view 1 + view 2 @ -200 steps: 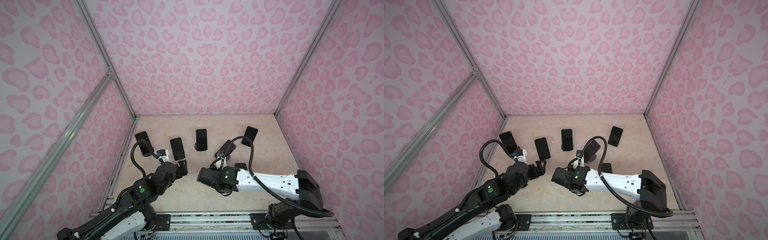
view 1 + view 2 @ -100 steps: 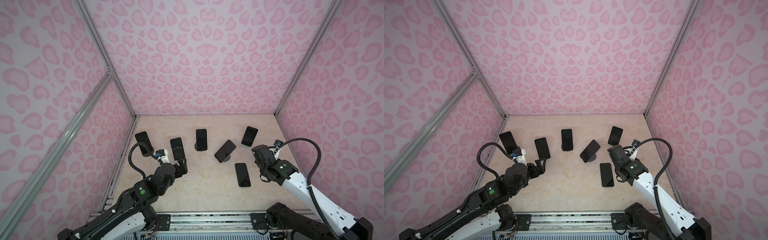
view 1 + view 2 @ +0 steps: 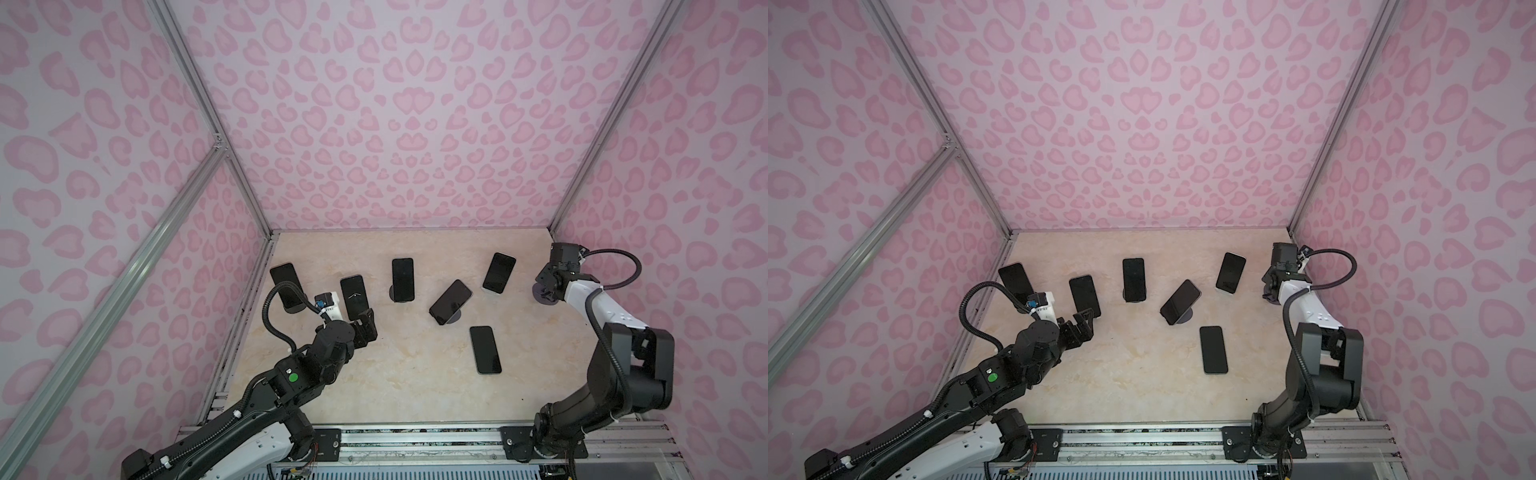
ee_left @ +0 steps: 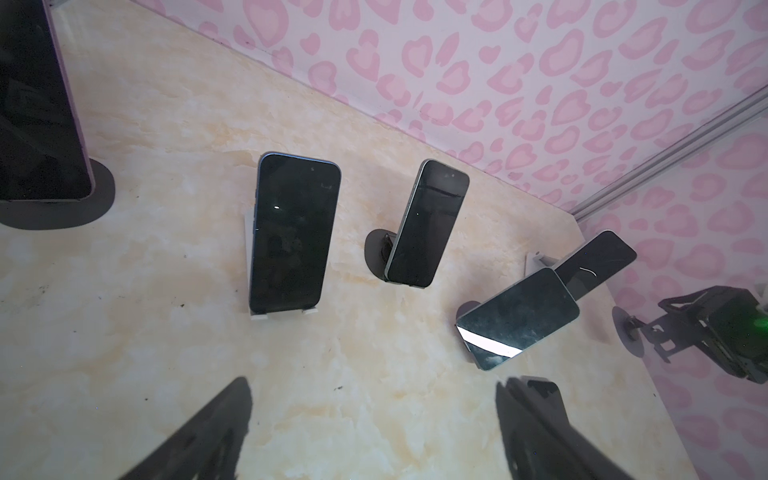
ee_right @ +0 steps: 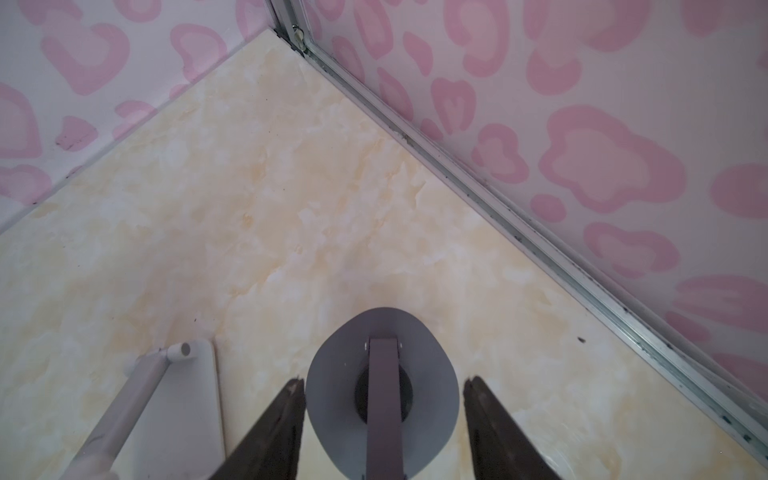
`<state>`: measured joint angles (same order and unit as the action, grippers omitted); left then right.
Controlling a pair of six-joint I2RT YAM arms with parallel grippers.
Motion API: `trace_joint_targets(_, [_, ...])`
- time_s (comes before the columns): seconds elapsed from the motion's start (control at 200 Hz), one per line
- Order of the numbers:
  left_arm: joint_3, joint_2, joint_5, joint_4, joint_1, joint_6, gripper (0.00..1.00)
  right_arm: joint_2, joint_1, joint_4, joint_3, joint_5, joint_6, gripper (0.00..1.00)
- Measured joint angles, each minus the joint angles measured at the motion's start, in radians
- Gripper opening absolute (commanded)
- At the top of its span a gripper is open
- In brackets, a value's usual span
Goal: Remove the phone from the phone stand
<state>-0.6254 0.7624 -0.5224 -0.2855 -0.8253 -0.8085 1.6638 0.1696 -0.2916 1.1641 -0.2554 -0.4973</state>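
Left gripper (image 4: 374,386) is spread wide, just short of the phone (image 4: 291,237) propped on its white stand (image 4: 261,318). Best pinched by the long edges, lifted straight off. Right gripper (image 5: 384,380), far right of it, flanks an empty stand (image 5: 428,395); grip can't be told.

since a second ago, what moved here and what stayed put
The right gripper swung from the middle, beside the tilted phone, out to the right wall, apparently carrying the bare grey stand now between its fingers. That uncovered the flat phone. The left gripper stayed open and crept slightly forward; every phone kept its place.
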Motion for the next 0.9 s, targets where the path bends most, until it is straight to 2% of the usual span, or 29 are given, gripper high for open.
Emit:
trace_joint_targets(0.2, [0.000,0.013,0.034,0.001,0.054,0.001,0.95,0.257,0.024,-0.057,0.268,0.046,0.059,0.52])
trace_joint_targets(0.345, [0.000,0.029,0.052,0.005,0.087,0.001,0.95,0.345,0.027,-0.112,0.373,0.060,0.076,0.55])
trace_joint_targets(0.42, [0.000,0.047,0.057,0.021,0.103,-0.002,0.95,0.376,0.027,-0.130,0.401,0.072,0.084,0.61])
trace_joint_targets(0.685, [-0.058,0.115,0.109,0.028,0.124,0.004,0.95,0.398,0.026,-0.203,0.447,0.094,0.093,0.85])
trace_joint_targets(0.9, [-0.080,0.101,0.154,0.018,0.124,0.016,0.95,0.294,0.023,-0.267,0.449,0.093,0.095,0.91])
